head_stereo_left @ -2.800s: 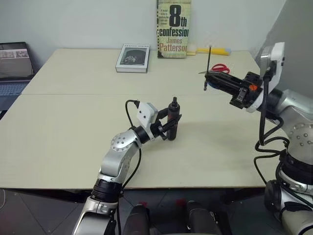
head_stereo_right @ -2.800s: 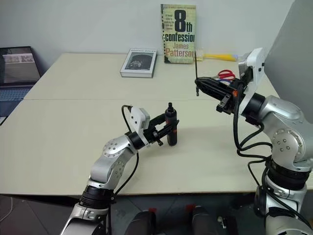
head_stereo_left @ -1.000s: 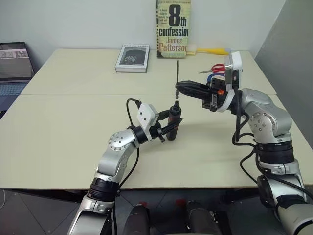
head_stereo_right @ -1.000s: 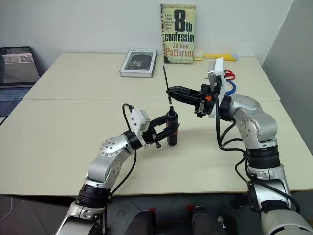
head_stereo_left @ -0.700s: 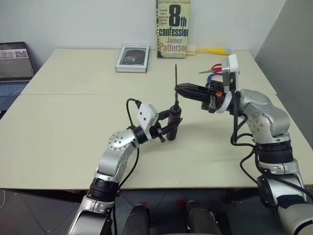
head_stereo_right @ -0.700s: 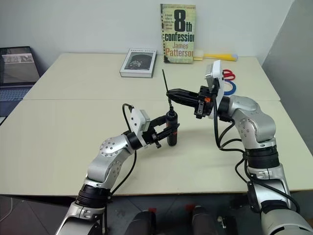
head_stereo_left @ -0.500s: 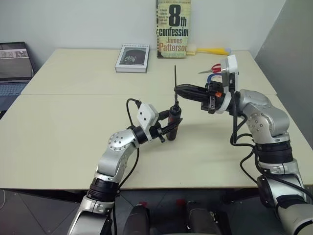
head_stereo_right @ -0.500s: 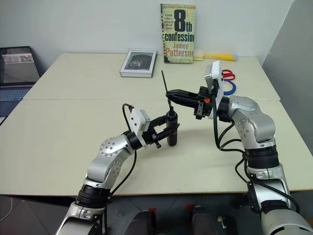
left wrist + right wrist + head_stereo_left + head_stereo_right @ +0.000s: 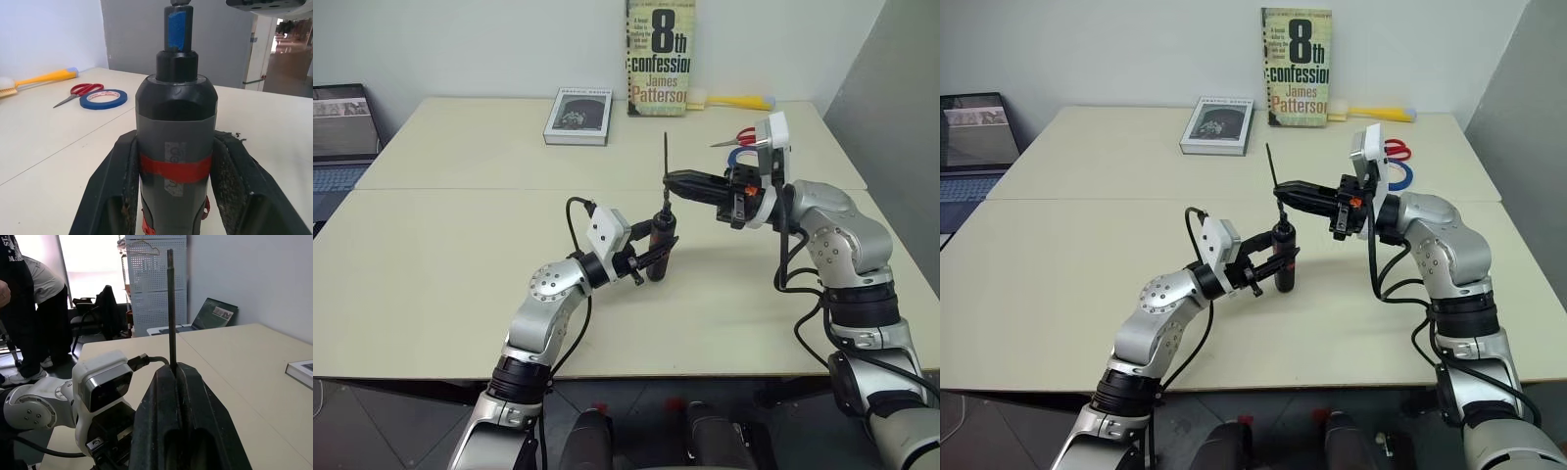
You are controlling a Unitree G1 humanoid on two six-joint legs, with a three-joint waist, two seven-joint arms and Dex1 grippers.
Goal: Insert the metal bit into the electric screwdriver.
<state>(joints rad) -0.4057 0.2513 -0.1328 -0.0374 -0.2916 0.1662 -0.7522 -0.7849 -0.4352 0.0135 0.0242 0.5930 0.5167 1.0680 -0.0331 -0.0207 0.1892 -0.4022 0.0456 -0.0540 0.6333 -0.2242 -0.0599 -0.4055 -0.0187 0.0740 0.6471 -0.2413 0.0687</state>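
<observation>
The electric screwdriver (image 9: 656, 245) stands upright over the table's middle, black with a red band (image 9: 176, 168) and blue tape on its chuck (image 9: 177, 27). My left gripper (image 9: 658, 253) is shut on its body, one pad (image 9: 234, 182) on each side. The metal bit (image 9: 665, 157) is a thin dark rod held vertically right above the chuck, and my right gripper (image 9: 670, 179) is shut on its middle, reaching in from the right. The bit's lower end meets the chuck tip; whether it sits inside I cannot tell. In the right wrist view the bit (image 9: 170, 308) rises from between the fingers.
A paperback (image 9: 659, 57) stands at the table's far edge with a flat book (image 9: 578, 116) beside it. Red scissors (image 9: 744, 137), a blue tape roll (image 9: 1398, 174) and a yellow-handled brush (image 9: 734, 101) lie far right. A laptop (image 9: 340, 132) sits far left. A person (image 9: 19, 308) stands beyond.
My right gripper carried the bit leftward from the table's right side to above the screwdriver's chuck, then held almost still over the last second. The left gripper and screwdriver stayed put.
</observation>
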